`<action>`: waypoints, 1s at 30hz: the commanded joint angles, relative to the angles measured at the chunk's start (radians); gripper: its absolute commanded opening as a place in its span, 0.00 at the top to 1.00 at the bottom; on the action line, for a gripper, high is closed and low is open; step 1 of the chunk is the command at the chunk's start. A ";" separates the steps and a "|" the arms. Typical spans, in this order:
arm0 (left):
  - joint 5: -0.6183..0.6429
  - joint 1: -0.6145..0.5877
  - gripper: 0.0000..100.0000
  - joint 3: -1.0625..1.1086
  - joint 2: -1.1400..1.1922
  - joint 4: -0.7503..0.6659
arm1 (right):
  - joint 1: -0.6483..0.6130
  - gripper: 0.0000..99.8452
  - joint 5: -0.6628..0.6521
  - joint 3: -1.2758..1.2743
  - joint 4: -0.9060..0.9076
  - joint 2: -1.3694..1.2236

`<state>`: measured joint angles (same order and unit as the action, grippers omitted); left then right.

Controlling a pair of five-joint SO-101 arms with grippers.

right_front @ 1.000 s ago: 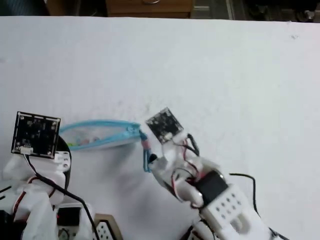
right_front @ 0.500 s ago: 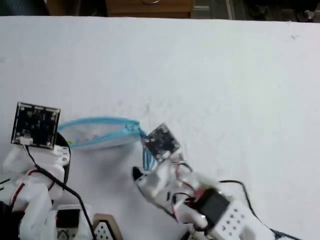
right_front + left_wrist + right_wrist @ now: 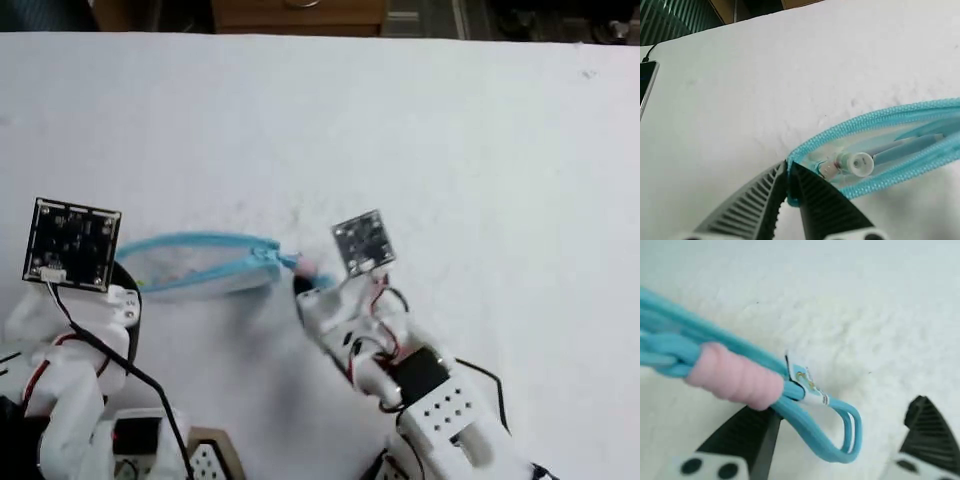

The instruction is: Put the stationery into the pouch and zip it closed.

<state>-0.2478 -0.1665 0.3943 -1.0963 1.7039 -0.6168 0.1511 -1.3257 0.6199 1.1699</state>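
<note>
The clear pouch (image 3: pixel 195 265) with a blue zipper edge lies on the white table, its mouth gaping. Inside it lie pens (image 3: pixel 875 157), one with a white round end. My left gripper (image 3: pixel 788 186) is shut on the pouch's blue end seam (image 3: pixel 792 165). At the pouch's other end a blue cord loop (image 3: pixel 840 432) with a pink sleeve (image 3: pixel 737 377) lies between the spread fingers of my right gripper (image 3: pixel 840 452), which is open. The pink sleeve (image 3: pixel 306 268) rests above one black finger (image 3: pixel 747 437). In the high view my right gripper (image 3: pixel 303 286) sits just right of the pouch.
The white table (image 3: pixel 450 140) stretches wide and bare behind and to the right of the pouch. A phone (image 3: pixel 646 82) lies at the table's edge in the left wrist view. Both arm bases crowd the front edge.
My right gripper has swung back up and to the right, toward the pouch's end. The blue cord that hung toward the front now lies between its fingers. The left arm stays put.
</note>
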 commanded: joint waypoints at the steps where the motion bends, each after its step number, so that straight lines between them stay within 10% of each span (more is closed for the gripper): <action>1: 0.014 -0.005 0.98 0.021 0.085 0.009 | 0.050 0.82 -0.040 0.006 -0.019 0.002; 6: 0.014 -0.005 0.98 0.021 0.085 0.009 | 0.056 0.98 -0.075 -0.046 -0.117 -0.002; 30: 0.014 -0.005 0.98 0.021 0.085 0.009 | 0.409 0.98 -0.173 -0.098 -0.236 -0.004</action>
<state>-0.2478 -0.1649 0.3943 -1.0963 1.7039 -0.2762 -0.0483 -1.4730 0.4005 1.1669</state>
